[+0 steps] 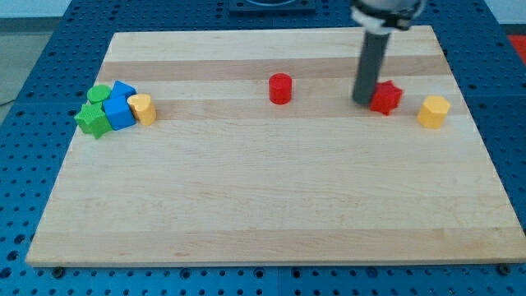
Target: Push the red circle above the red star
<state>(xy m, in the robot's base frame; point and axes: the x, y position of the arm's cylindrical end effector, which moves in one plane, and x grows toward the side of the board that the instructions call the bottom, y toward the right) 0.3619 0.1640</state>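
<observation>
The pale wooden worktop (271, 205) lies on a blue perforated base (33, 49); the arm carries no hand, only a straight dark rod, so there is no grasp to report. My tip (363, 101) rests on the worktop at the view's upper right, touching or just beside the left side of the red star-shaped block (386, 97); contact cannot be confirmed.

The red circular block (280, 88) stands upright well to the view's left of the red star, at about the same height in the view, apart from my tip and from every other block.

A yellow hexagonal block (433, 111) sits just right of the red star, not touching it.

At the view's left edge a cluster is packed together: a green round block (99, 93) at top; a blue block (123, 89) beside it; a second blue cube-like block (119, 113) below; a green star-shaped block (93, 120) at lower left; a yellow rounded block (143, 108) on the cluster's right side.
</observation>
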